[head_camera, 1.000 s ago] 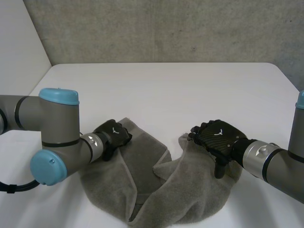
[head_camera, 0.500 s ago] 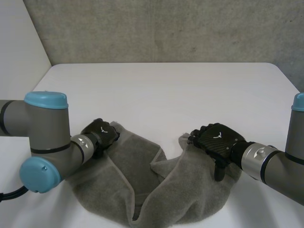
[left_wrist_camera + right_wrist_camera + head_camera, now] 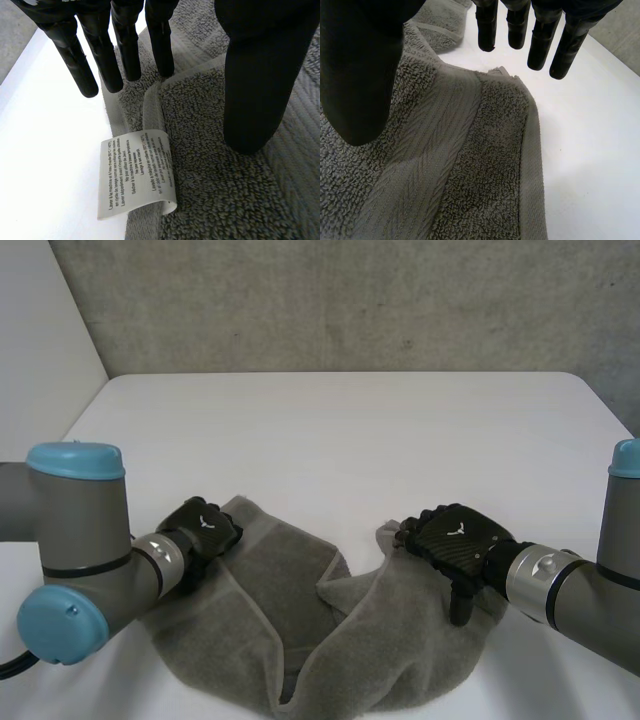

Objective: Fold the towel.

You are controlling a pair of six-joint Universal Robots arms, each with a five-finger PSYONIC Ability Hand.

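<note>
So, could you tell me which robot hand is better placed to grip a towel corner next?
Probably the right robot hand: the towel corner lies between its thumb and straight fingers. The left robot hand's fingertips only reach the hem, short of the label.

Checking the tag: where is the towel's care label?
Left wrist view: the care label lies at the towel's hem, partly on the table, beyond the left hand.

Grey, blue-capped arms (image 3: pixel 85 530) end in black left hand (image 3: pixel 205 529) and right hand (image 3: pixel 455 537).
</note>
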